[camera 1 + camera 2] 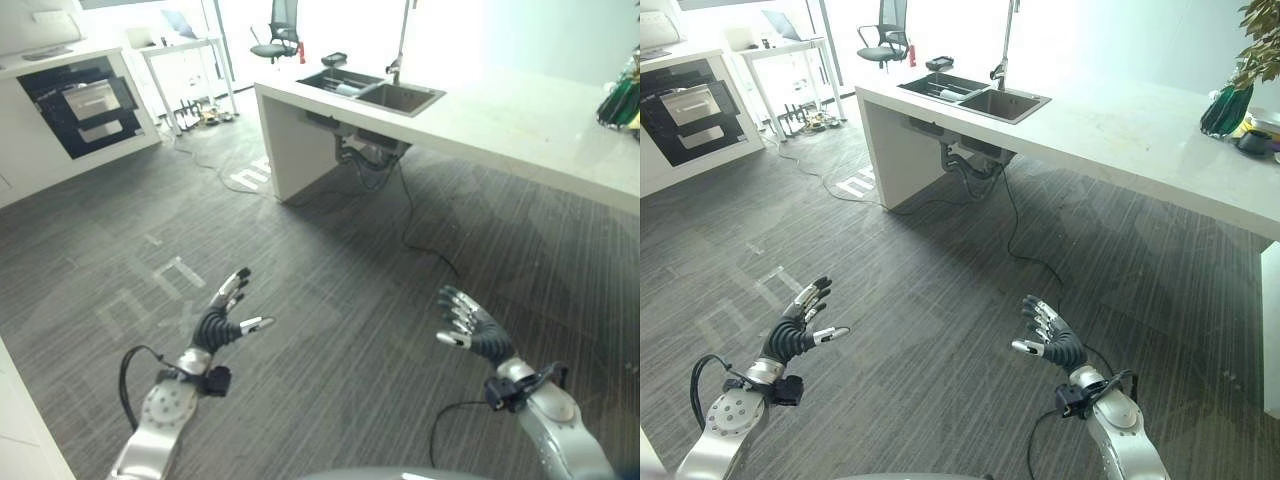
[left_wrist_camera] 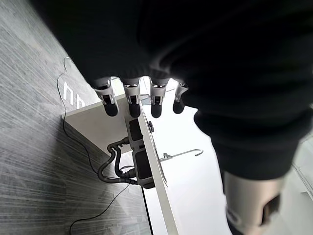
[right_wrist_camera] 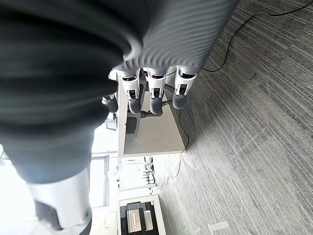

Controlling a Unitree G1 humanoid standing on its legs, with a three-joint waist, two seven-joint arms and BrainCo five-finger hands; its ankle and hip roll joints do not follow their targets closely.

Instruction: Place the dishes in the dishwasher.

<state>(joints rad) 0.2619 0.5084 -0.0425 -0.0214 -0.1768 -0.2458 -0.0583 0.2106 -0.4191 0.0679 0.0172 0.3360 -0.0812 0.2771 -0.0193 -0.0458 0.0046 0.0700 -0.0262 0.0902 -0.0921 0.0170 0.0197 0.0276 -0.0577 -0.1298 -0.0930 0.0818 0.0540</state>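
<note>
- Plainly, the left hand point(image 1: 218, 328) is held out above the grey striped floor point(image 1: 340, 300), with its fingers point(image 1: 232, 288) spread wide and nearly straight and the thumb set apart to the side; nothing is held or touched by it.
- In the left wrist view the same fingers point(image 2: 132, 98) are seen in a straight row, with the white bench and the floor past them.
- Pale angular markings point(image 1: 165, 285) are seen on the floor just beyond the left hand, and further white markings point(image 1: 250, 177) lie by the bench's end; what they spell cannot be made out.
- A white cabinet holding a dark built-in appliance point(image 1: 85, 103) is set at the far left, well apart from both hands; whether it is the dishwasher cannot be told.
- A black office chair point(image 1: 278, 35) is seen at the far side of the room.
- A long white bench point(image 1: 520, 125) runs across the back, with a sink point(image 1: 398, 97) let into it and a tap point(image 1: 1004, 45) rising over the sink; some items lie in the basin beside it point(image 1: 940, 90), too small to name as dishes.
- The right hand point(image 1: 478, 330) is held over the floor near the bench, its fingers point(image 1: 456, 308) open and only slightly curved, empty.
- A green vase point(image 1: 1226, 108) with a plant stands at the bench's right end.
</note>
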